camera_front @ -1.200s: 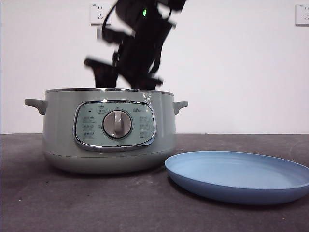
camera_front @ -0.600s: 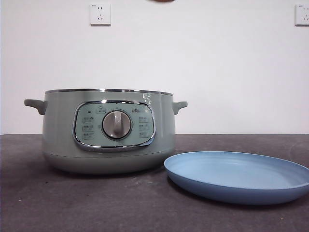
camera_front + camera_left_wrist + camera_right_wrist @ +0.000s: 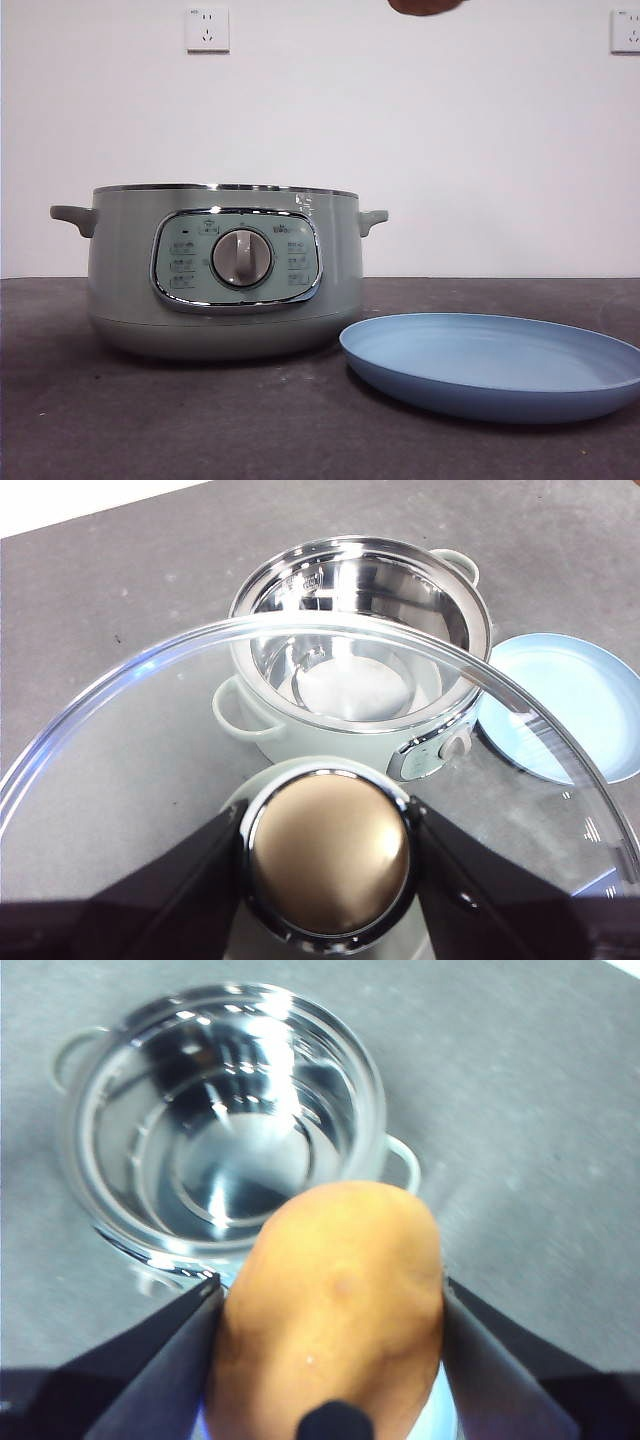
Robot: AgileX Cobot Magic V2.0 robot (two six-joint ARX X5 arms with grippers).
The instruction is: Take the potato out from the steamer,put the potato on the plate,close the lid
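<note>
The sage-green steamer (image 3: 225,270) stands open on the table's left, and its shiny bowl (image 3: 225,1120) holds nothing. The light-blue plate (image 3: 495,365) lies to its right, bare. My right gripper (image 3: 330,1360) is shut on the orange-brown potato (image 3: 335,1310), held high above the table; only the potato's underside (image 3: 425,6) shows at the front view's top edge. My left gripper (image 3: 328,855) is shut on the knob (image 3: 328,852) of the glass lid (image 3: 150,740), held high over the steamer (image 3: 360,660) and the plate (image 3: 570,700).
Two wall sockets (image 3: 207,28) sit on the white wall behind. Dark grey tabletop (image 3: 150,420) runs in front of the steamer and the plate.
The dark arm that reached into the steamer has risen out of the front view. The potato's underside now shows at the top edge, further right than half a second ago.
</note>
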